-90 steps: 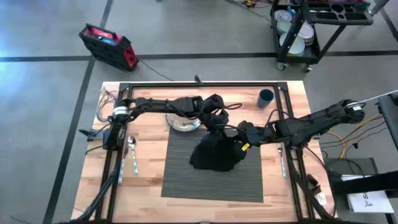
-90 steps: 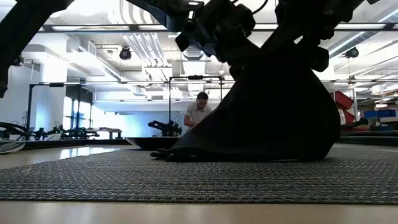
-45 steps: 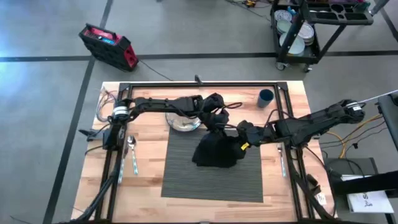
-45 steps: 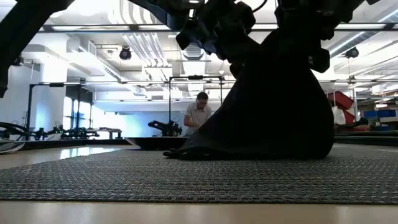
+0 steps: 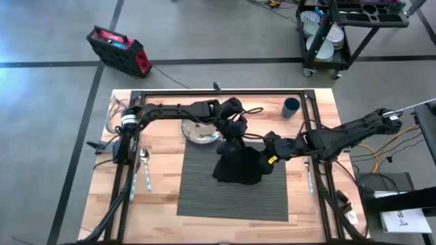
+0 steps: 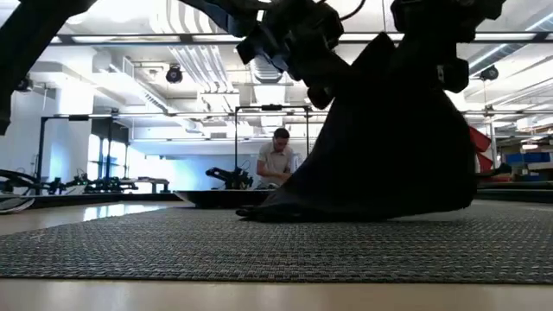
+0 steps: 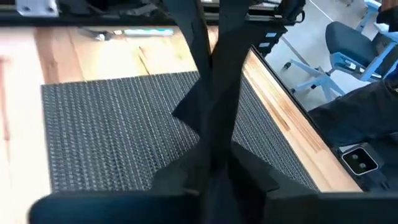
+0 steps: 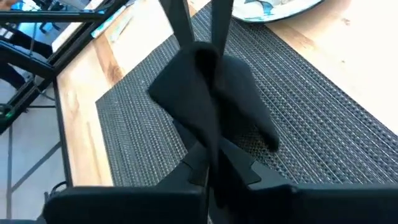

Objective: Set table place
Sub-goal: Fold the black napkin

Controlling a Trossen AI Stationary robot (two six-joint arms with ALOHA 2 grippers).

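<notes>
One black napkin [image 5: 238, 165] is held up over the mat [image 5: 204, 190] by two grippers, the left gripper [image 5: 230, 141] and the right gripper [image 5: 267, 155], both closed on it. One mat is laid in the middle of the table [image 5: 163, 184], near its front edge. One plate [image 5: 199, 133], one cup [image 5: 291, 107] and one spoon [image 5: 144, 163] are seen on the table.

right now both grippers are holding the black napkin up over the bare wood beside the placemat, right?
Not quite. Both the left gripper and right gripper do hold the black napkin, but the high view shows it hanging over the placemat itself, its lower edge touching the mat, not over bare wood.
</notes>
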